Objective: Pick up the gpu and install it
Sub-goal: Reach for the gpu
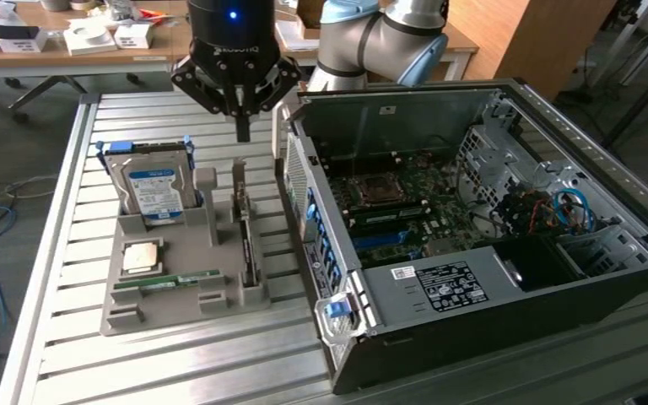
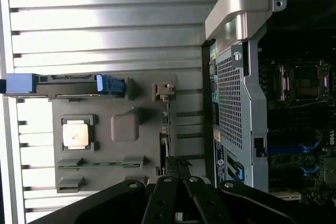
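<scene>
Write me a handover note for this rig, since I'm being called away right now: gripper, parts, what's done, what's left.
Gripper: shut, holding nothing, hanging above the far end of the thin dark expansion card, apart from it.
Card: standing on edge in the grey moulded holder tray, beside the open black computer case on the slatted metal table.
Done: nothing to see yet; the card sits in its holder.
Left: the pick-up and the fitting into the case.

I see a surface of ribbed, shiny bare metal, a matt grey plastic tray, and a glossy black tool.
</scene>
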Motion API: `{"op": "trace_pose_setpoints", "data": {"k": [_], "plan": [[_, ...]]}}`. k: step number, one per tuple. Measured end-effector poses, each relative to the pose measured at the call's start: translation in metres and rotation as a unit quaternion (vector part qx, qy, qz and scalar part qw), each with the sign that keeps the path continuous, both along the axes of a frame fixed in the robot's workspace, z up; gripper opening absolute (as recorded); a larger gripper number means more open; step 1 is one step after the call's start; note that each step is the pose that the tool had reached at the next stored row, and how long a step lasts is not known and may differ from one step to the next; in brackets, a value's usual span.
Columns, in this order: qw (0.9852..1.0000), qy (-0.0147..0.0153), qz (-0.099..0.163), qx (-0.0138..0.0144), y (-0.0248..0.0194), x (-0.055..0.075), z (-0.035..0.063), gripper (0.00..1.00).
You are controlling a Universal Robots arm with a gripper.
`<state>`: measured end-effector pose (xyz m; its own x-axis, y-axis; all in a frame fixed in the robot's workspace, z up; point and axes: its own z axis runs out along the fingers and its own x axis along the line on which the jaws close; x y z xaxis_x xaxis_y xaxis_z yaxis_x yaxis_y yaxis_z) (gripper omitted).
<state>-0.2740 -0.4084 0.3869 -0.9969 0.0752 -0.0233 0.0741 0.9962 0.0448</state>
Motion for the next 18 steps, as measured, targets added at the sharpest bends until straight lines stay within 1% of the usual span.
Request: {"op": "trace_pose_setpoints", "data": {"k": [13,18], "plan": [[1.0000,0.0000,0.000,0.0000,-0.0081,0.000,0.0000,0.11],[1.0000,0.0000,0.000,0.0000,-0.0138,-0.001,-0.0001,0.11]]}}
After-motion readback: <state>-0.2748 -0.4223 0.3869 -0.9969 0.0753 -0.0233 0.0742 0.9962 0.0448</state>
